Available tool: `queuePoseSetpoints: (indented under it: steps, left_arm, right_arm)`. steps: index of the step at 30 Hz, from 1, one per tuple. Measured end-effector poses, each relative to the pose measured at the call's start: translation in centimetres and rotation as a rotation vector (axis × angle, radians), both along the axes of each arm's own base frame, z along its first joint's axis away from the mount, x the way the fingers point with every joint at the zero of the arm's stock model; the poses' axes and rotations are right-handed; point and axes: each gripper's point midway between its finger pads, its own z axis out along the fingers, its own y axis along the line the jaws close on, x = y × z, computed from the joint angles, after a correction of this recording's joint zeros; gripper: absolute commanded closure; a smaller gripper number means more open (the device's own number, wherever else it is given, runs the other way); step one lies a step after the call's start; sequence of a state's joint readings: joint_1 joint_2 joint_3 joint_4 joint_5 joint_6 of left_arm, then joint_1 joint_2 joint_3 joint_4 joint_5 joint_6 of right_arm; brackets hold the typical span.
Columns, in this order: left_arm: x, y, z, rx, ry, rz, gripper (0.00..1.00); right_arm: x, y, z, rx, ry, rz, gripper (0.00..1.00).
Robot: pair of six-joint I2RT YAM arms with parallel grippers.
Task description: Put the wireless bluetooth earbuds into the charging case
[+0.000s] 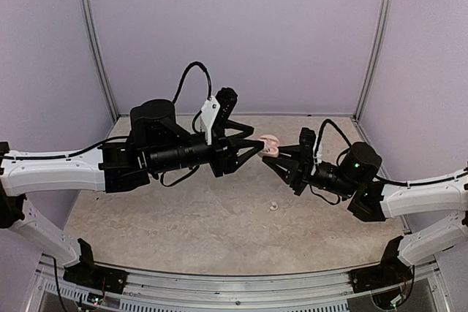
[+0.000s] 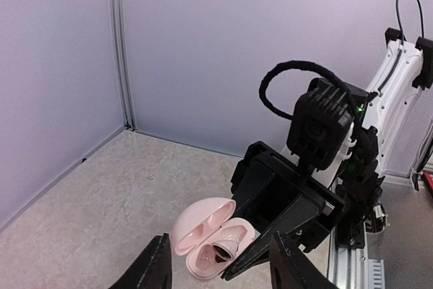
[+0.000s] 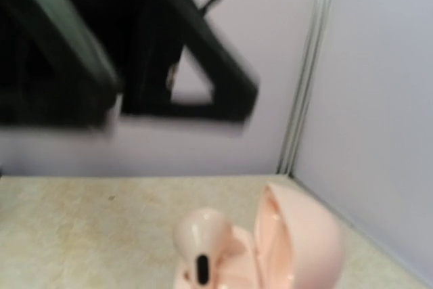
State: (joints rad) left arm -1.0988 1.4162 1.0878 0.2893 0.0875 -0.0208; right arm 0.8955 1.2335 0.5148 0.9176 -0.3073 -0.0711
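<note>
My right claw is clamped on the charging case and holds it up off the surface, lid swung open, at mid-scene between my two arms. My left claw is just in front of the case with its fingers parted and nothing between them. One earbud sits in the case's tray beside the lid. Its rounded head stands proud, and I cannot tell whether it is pressed fully home. A second, loose earbud lies alone on the surface, below and well apart from the case.

I judge the task about halfway: one bud is placed and the other waits. The next move calls for my left claw to draw clear of the case, drop to the loose bud, and pinch it narrowly. My right claw has to keep the case steady with its free well facing up.

The case is a smooth, glossy, pale pink pebble with a domed lid hinged along one side and shallow moulded wells inside. The buds are the same pale tone, tiny, rounded and slick, and the one in the case has a dark oval spot on it. I expect something this small and smooth to squirt out of a careless pinch. The surface is a mottled beige, stone-like sheet, and it is matte and flat.
</note>
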Motion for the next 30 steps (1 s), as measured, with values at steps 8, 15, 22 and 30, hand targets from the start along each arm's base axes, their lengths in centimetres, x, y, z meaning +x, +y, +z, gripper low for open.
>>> queuePoseSetpoints:
  steps: [8, 15, 22, 30]
  left_arm:
    - [-1.2, 3.5, 1.6, 0.091, -0.169, -0.061, 0.32]
    - [-2.4, 3.5, -0.2, 0.186, -0.224, -0.126, 0.34]
    - [-3.5, 2.6, -1.3, 0.215, -0.238, -0.157, 0.35]
    - [-3.4, 1.9, -2.9, 0.261, -0.237, -0.154, 0.36]
  right_arm:
    - [-1.9, 1.0, -0.8, -0.084, 0.044, 0.127, 1.00]
    - [-3.8, 1.6, -1.2, -0.133, 0.068, 0.254, 1.00]
    - [-4.6, 1.9, -1.4, -0.155, 0.087, 0.309, 1.00]
    - [-5.2, 2.1, -1.4, -0.163, 0.097, 0.352, 1.00]
